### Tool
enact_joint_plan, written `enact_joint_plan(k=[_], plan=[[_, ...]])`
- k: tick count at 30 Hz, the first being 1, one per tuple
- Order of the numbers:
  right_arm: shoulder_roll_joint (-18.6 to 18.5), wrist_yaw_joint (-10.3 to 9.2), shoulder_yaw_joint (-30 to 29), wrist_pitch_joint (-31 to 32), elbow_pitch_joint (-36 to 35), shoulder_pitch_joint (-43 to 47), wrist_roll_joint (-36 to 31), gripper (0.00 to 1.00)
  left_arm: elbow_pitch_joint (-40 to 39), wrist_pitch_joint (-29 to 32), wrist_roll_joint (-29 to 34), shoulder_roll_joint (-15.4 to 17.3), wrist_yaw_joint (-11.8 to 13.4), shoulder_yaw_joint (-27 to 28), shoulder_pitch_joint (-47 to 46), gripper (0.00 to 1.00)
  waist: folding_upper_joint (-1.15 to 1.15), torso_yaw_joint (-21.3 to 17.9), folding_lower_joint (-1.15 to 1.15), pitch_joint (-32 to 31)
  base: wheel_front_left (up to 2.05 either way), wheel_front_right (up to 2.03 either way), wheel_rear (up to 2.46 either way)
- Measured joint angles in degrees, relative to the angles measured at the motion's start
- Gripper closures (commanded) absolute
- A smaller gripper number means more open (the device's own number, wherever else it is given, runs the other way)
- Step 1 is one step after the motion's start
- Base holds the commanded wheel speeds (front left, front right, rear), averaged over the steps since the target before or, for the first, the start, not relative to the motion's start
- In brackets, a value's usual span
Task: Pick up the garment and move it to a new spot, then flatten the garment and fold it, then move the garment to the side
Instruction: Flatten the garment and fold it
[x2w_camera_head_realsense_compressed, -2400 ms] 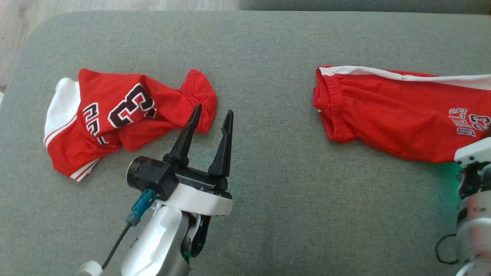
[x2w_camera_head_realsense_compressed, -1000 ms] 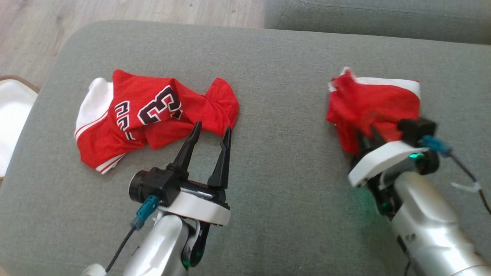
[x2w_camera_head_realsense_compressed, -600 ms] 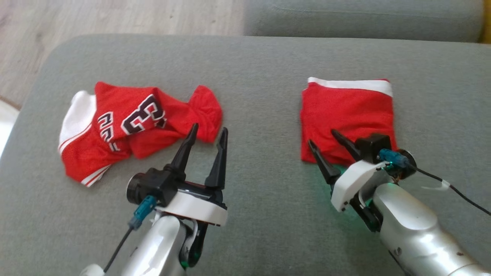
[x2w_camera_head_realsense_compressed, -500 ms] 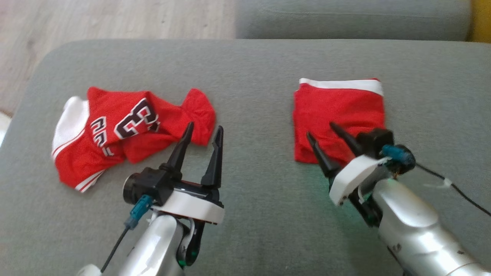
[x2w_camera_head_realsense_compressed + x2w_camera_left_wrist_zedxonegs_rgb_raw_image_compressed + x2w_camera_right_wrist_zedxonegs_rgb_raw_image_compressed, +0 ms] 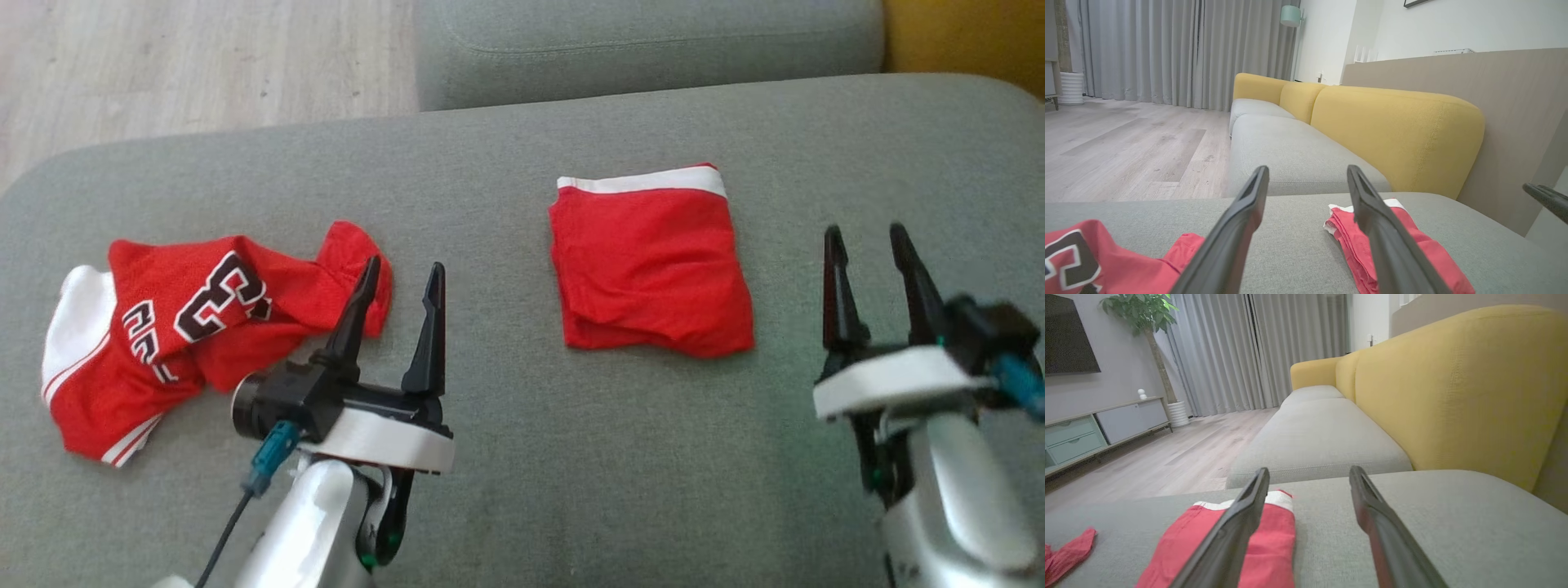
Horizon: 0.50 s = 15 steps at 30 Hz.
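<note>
The folded garment (image 5: 649, 261) lies flat on the grey cushion (image 5: 506, 457), a little right of its middle and nearer the far edge than the near one. It is a red square packet with a white band along its far side, and its upper face is plain red. In the right wrist view the same packet (image 5: 1274, 543) sits behind that claw's left finger, and in the left wrist view (image 5: 1425, 249) its layered edge faces the camera.

The right gripper (image 5: 864, 230) stands near the cushion's right edge, clear of the garment, with its two dark fingers spread and nothing between them. The left gripper (image 5: 404, 265) is likewise released and empty, toward the near edge left of centre. One fingertip overlaps the right end of a crumpled red jersey (image 5: 188, 327) in the head view; whether they touch I cannot tell.

That jersey lies by the left edge. It bears a large black "3" outlined in white (tilted), beside smaller black letters too creased to read.
</note>
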Motion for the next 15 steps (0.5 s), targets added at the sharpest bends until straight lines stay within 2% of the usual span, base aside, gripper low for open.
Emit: enact_joint_plan(k=[3,6,11,15], plan=[[2.64,0.00,-3.24,-0.01,-4.86,4.36,-4.28,0.00,-0.24,0.00,1.27,-0.01,-0.05,0.36,0.60,0.00,0.00,-0.52,0.00,0.29,0.00,0.00,0.00],[3.44,0.00,-4.74,-0.09,-7.02,7.50,-5.81,0.00,-0.29,0.00,2.31,-0.03,-0.15,1.01,1.75,0.00,0.00,-0.84,0.00,0.59,0.00,0.00,0.00],[3.57,0.00,-3.69,-0.09,-8.55,9.93,-2.86,0.00,-1.41,0.00,3.57,-0.15,-0.48,3.26,3.99,0.00,0.00,-1.21,0.00,1.26,0.00,0.00,0.00],[3.60,0.00,-3.52,-0.09,-8.96,9.79,-3.41,0.00,-1.72,0.00,4.04,-0.22,-0.73,3.48,4.35,0.00,0.00,-0.65,0.00,2.04,0.00,0.00,0.00]])
